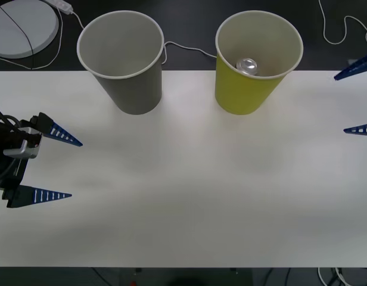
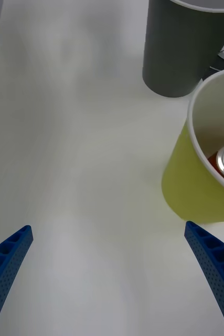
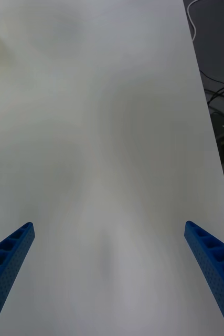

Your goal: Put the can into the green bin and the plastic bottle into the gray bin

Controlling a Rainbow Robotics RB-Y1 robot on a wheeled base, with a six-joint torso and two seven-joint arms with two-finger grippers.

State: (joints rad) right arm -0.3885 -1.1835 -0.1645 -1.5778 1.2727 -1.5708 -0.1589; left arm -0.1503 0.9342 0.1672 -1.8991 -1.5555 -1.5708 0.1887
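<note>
The can point(image 1: 248, 65) stands upright in the green bin point(image 1: 243, 95), silvery top facing up, while the left claw point(image 1: 67, 168) and right claw point(image 1: 357, 101) gape wide, empty

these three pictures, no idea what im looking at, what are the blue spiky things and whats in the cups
The blue spikes are a two-armed robot's jaws, its ribbed gripping fingers. One picture looks down from above the arms at a white table. There the left gripper sits at the table's left side and the right gripper at its right edge, both open and holding nothing. The other two pictures come from cameras on each wrist, so each shows that arm's own two fingers at the bottom corners. Two big paper cups serve as bins: the gray bin looks empty, and the green bin already holds the can. No bottle is visible.
</note>
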